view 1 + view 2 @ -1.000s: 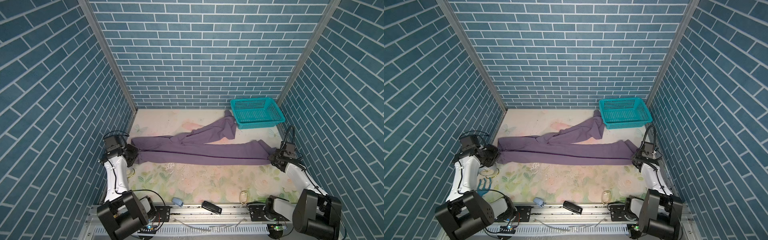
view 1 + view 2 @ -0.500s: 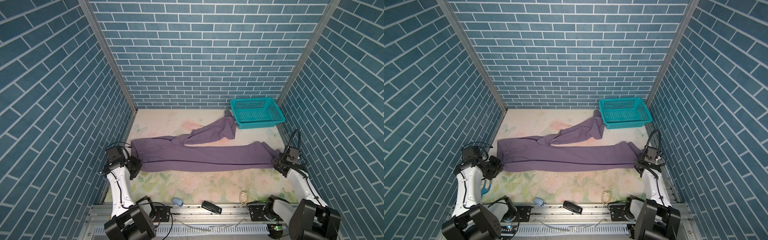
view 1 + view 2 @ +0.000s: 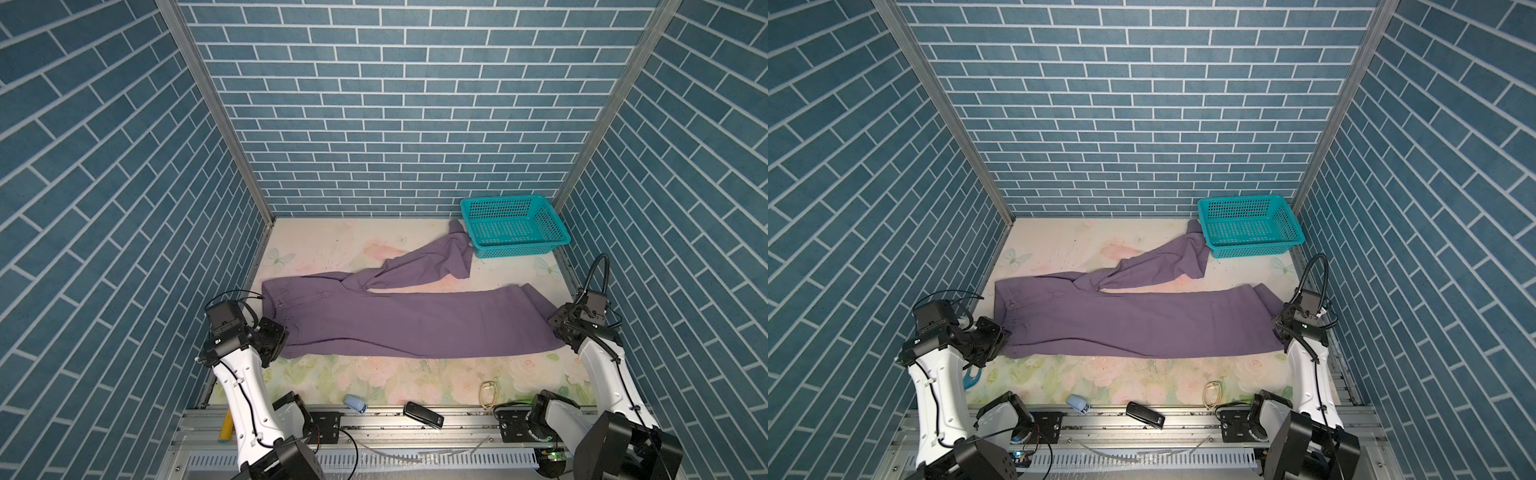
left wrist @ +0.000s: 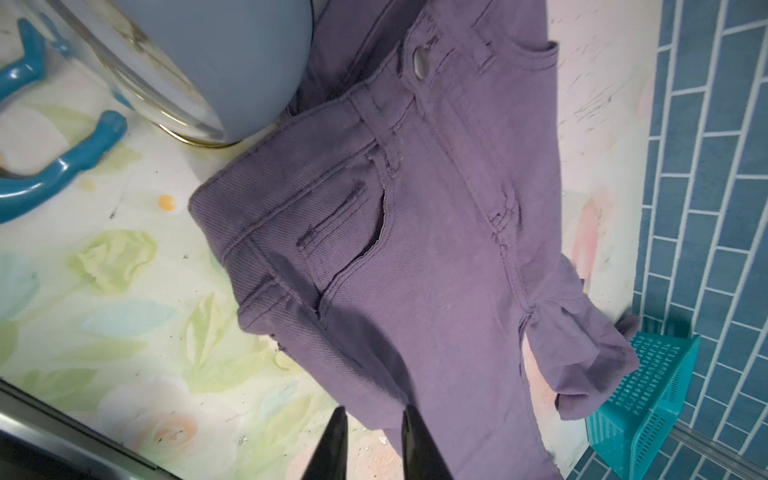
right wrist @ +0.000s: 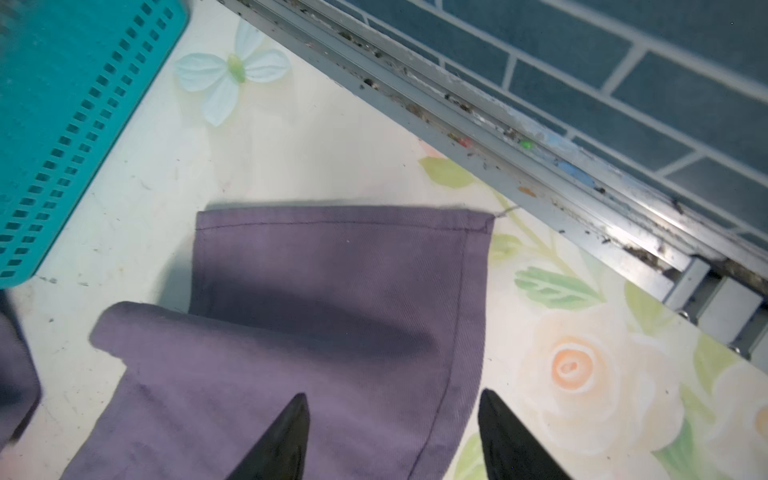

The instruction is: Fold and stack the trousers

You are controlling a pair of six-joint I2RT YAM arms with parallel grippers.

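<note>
The purple trousers (image 3: 415,324) (image 3: 1142,328) lie flat across the floral table, waist at the left. One leg reaches to the right; the other angles back to the teal basket (image 3: 515,249) (image 3: 1250,249). My left gripper (image 3: 276,336) (image 3: 998,336) sits at the waist's near corner. In the left wrist view it (image 4: 374,415) is open by a narrow gap, with the trousers' (image 4: 415,249) edge just past the tips. My right gripper (image 3: 555,322) (image 3: 1278,326) hovers at the leg's end. In the right wrist view it (image 5: 392,399) is wide open above the hem (image 5: 332,291).
Along the front rail lie a black device (image 3: 423,414), a small blue object (image 3: 355,403) and a looped band (image 3: 489,395). A teal plastic piece (image 4: 62,166) and a round blue-grey object (image 4: 208,62) lie by the waistband. Brick-patterned walls close in on three sides.
Both grippers were shut on the stretched trousers and have opened and let go. The trousers now lie spread flat, nearer the front. Both arms have drawn back slightly.
</note>
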